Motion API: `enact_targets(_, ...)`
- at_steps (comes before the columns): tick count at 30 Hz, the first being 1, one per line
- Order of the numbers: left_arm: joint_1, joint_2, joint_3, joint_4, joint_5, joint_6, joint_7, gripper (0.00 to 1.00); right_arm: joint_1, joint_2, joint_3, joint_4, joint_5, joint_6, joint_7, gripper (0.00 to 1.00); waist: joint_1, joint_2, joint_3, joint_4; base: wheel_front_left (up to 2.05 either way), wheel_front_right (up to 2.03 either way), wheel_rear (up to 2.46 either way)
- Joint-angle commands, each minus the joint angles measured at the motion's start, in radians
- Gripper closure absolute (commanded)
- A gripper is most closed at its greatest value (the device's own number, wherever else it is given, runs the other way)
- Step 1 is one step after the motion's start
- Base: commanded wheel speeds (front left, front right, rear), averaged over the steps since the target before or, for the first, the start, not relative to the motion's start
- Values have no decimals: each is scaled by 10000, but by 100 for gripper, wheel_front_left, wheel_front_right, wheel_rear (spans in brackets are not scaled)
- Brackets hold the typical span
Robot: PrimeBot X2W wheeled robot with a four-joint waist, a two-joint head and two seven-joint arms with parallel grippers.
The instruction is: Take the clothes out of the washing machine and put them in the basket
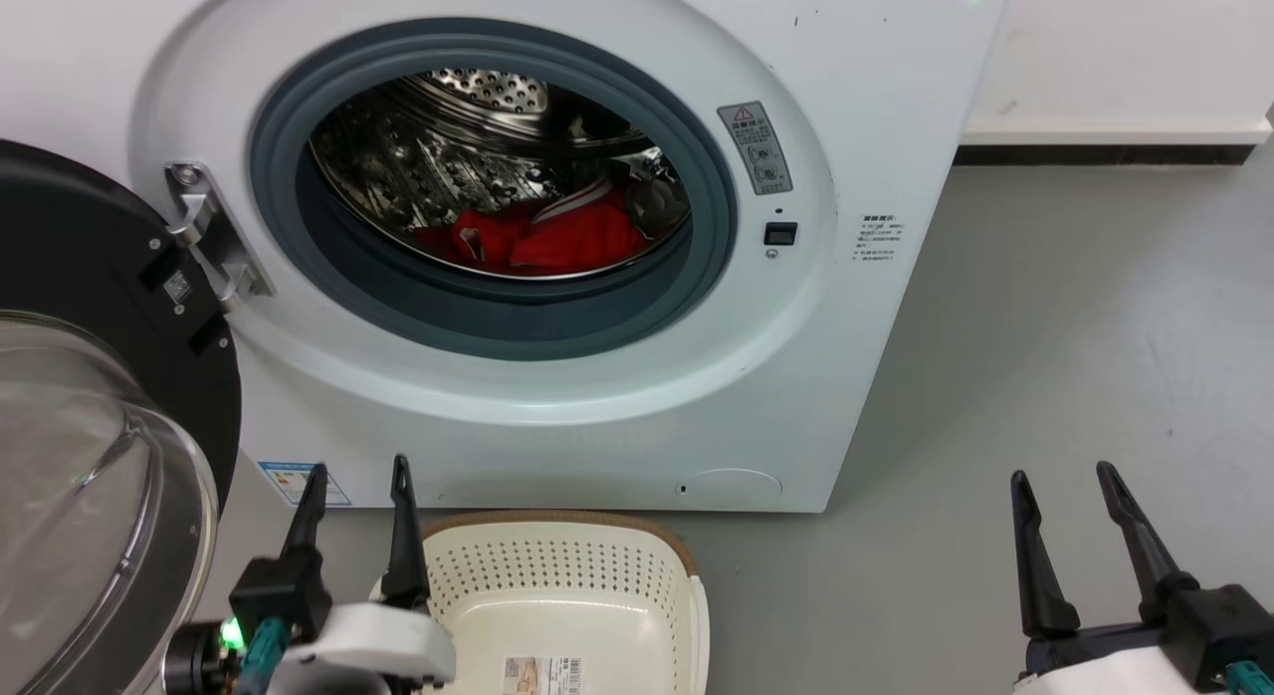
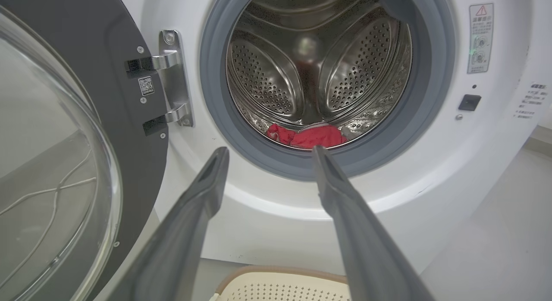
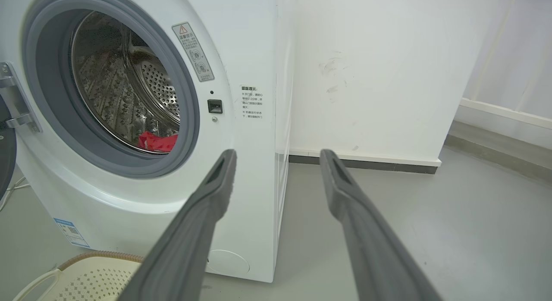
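The white washing machine (image 1: 617, 416) stands with its black-framed glass door (image 1: 90, 396) swung open to the left. Red clothes (image 1: 557, 239) lie at the bottom of the steel drum, also seen as clothes (image 2: 308, 136) and clothes (image 3: 158, 141). The cream basket (image 1: 567, 600) sits on the floor right in front of the machine, with nothing red in it. My left gripper (image 1: 360, 468) is open above the basket's left end, pointing at the porthole. My right gripper (image 1: 1063, 470) is open over the floor to the machine's right. The left gripper (image 2: 268, 150) and right gripper (image 3: 278, 152) hold nothing.
The open door (image 2: 64, 133) stands close to my left arm. Grey floor (image 1: 1045, 356) stretches right of the machine to a white wall with a dark skirting (image 1: 1105, 155). A basket corner (image 3: 86, 271) lies left of my right fingers.
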Motion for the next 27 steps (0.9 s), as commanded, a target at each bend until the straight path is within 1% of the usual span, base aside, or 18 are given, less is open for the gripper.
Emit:
enact_targets(1, -411, 7, 56, 191, 95, -155, -24, 0, -193, -15, 6, -33, 79, -7, -28, 0, 0, 0, 139, -70, 0, 0, 0)
enact_targets(4, -1170, 28, 159, 777, 268, -400, -24, 0, -329, -14, 35, -41, 140, -5, -27, 0, 0, 0, 375, -191, 0, 0, 0)
enact_targets(7, -2092, 169, 180, 1628, 396, -681, -24, 0, -487, -14, 36, -30, 241, -7, -27, 0, 0, 0, 658, -369, 0, 0, 0)
enact_targets(13, -4411, 500, 283, 3655, 515, -855, -24, 0, -928, -8, 109, -32, 336, -7, -27, 0, 0, 0, 1365, -816, 0, 0, 0)
enact_targets(17, -6074, 888, 64, 5263, 693, -1083, -14, 0, -1321, -3, 214, -98, 439, -5, -27, 0, 0, 0, 2015, -1222, 0, 0, 0)
enact_targets(20, -7402, 1180, -97, 6388, 815, -1232, 219, 0, -1626, -2, 220, -156, 548, -7, -27, 0, 0, 0, 2599, -1525, 0, 0, 0)
enact_targets(27, -10235, 1983, -394, 8106, 976, -1514, 1059, 0, -2401, 0, 286, -316, 967, -7, -27, 0, 0, 0, 4141, -2262, 0, 0, 0)
